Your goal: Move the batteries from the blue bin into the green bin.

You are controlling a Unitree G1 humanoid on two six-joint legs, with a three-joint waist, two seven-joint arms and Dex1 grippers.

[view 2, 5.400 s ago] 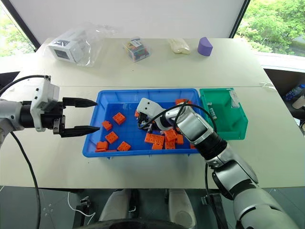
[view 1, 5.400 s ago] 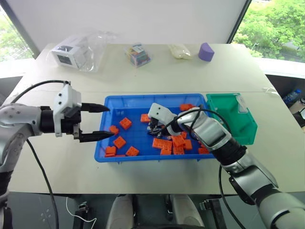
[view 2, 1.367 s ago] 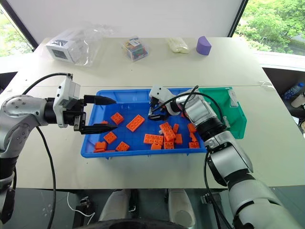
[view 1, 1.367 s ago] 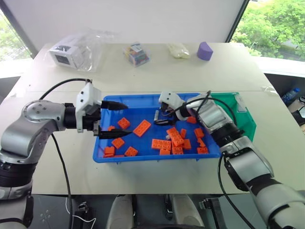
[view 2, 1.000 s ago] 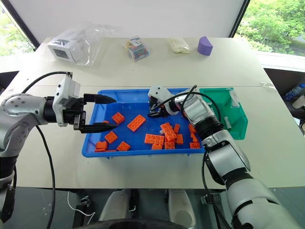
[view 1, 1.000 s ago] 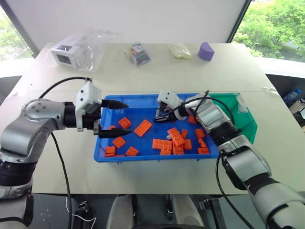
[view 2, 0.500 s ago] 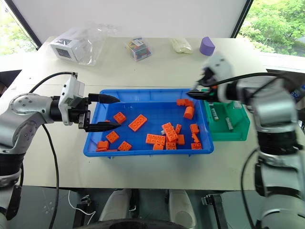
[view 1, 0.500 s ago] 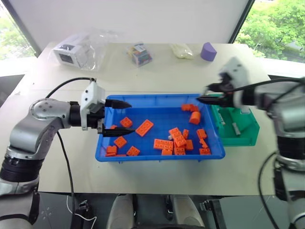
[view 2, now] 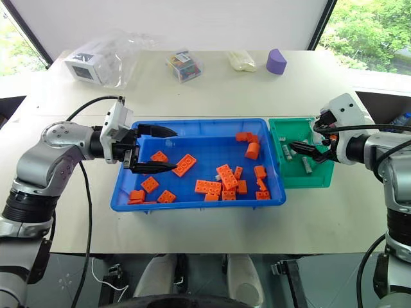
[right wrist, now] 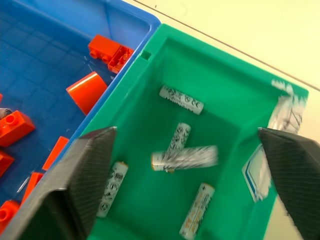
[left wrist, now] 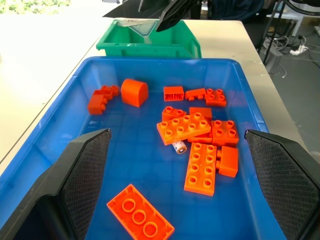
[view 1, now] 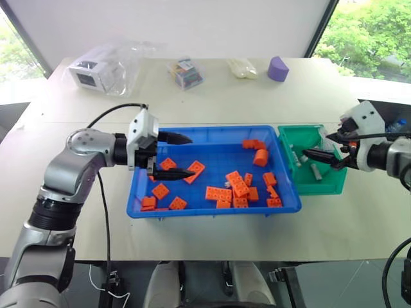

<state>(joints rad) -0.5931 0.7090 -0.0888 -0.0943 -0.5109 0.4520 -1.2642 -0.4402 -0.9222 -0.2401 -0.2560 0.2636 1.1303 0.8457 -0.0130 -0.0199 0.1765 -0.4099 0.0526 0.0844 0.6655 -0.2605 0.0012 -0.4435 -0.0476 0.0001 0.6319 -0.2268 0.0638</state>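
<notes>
Five batteries (right wrist: pixel 184 157) lay in the green bin (right wrist: pixel 235 105), so most of the task looked done. The right claw (right wrist: pixel 187 165) stood wide and empty above this bin. At least one battery (left wrist: pixel 179 147) was left in the blue bin (view 1: pixel 212 209), half hidden under the orange bricks (left wrist: pixel 184 125). The left claw (view 1: pixel 181 156) hovered wide and empty over the blue bin's left end.

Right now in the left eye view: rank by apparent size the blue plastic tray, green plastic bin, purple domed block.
1. Blue plastic tray
2. Green plastic bin
3. Purple domed block, though it sits farthest from the camera, which shrinks it somewhat.
</notes>
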